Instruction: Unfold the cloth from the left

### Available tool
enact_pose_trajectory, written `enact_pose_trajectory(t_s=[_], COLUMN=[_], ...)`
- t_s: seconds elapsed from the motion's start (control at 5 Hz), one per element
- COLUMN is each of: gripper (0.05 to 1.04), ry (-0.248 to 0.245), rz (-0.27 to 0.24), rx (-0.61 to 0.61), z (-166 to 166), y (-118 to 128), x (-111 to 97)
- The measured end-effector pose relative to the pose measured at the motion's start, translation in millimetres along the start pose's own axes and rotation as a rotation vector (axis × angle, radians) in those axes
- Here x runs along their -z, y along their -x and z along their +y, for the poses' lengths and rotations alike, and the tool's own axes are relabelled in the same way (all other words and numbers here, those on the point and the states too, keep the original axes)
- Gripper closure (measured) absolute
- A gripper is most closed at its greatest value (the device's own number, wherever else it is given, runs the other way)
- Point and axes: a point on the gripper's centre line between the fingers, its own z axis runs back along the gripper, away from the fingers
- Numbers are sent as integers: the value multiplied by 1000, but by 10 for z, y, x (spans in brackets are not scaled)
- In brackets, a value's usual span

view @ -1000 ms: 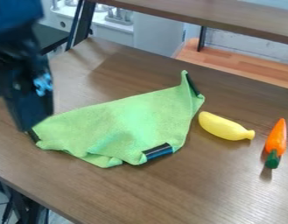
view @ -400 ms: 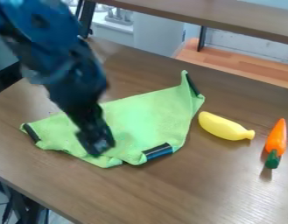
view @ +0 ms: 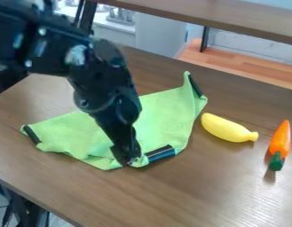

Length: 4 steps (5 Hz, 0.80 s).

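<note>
Now your hand (view: 129,162) is at the near edge of the cloth (view: 163,119) on the counter (view: 207,195); whether clenched, I cannot tell. Pinching two layers together could drag everything, unfolding nothing.

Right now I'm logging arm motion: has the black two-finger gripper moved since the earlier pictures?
Yes, rightward in view: the gripper now sits just left of the nearest black strip, itself unmoved, on the green cloth.

One cloth (view: 166,119) and three dark strips (view: 160,153) can be seen. There is one banana (view: 226,128) and one carrot (view: 281,138). One robot arm (view: 100,82) has one hand (view: 128,161).
</note>
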Motion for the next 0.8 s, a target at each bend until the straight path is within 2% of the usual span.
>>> enact_pose_trajectory(t_s=[0.2,0.4,0.8], gripper=[84,84,84], ry=[-32,-56,-57], rz=[12,48,64], rx=[9,2,-39], z=[50,98,96], y=[-102,-139,-202], x=[129,321,634])
